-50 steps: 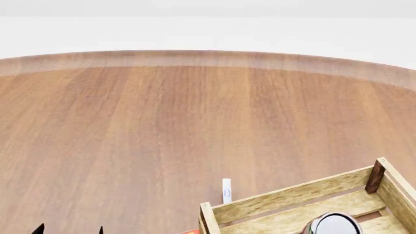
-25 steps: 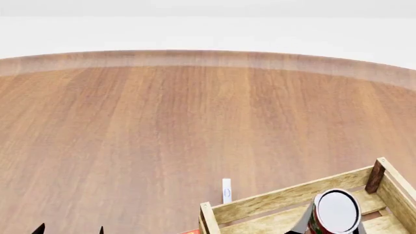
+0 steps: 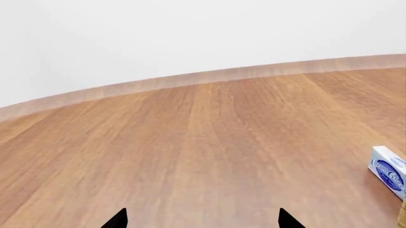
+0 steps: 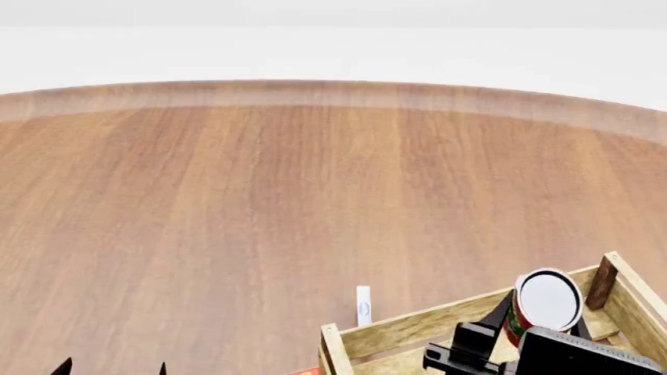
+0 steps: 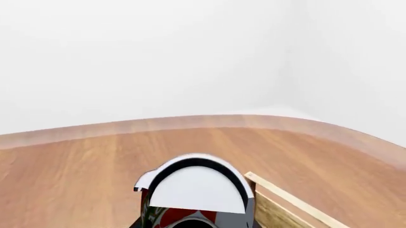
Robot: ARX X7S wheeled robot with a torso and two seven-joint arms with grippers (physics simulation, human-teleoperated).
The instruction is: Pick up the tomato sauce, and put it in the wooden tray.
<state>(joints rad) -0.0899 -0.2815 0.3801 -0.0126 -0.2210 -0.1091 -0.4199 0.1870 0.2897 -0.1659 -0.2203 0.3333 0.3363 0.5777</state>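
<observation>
The small cylindrical tomato sauce can with the red and green label and pale silver-white top (image 4: 547,303) sits between the fingers of the right gripper (image 4: 521,324), which are closed on its sides and hold it in the air over the pale-wood slatted tray with low sides and darker corner posts (image 4: 417,324). In the head view the can's long axis is tipped, so that its round top faces up and toward the camera, and the can hangs just inside the tray's far rail, near the dark far corner post (image 4: 601,283). The right wrist view shows the same can (image 5: 193,192) filling the space just ahead of the camera, with one pale rail of the tray (image 5: 292,204) beside and below it. So the move ahead looks like a short descent: the tray floor lies below the can, and the far rail and post are the only things near enough to catch it. A small white-and-blue box (image 4: 363,305) stands on the brown wooden tabletop (image 4: 261,203) just outside that rail, apart from the can. The left gripper (image 3: 199,221) rests far off to the left, its two dark fingertips (image 3: 117,219) spread wide and holding nothing.
</observation>
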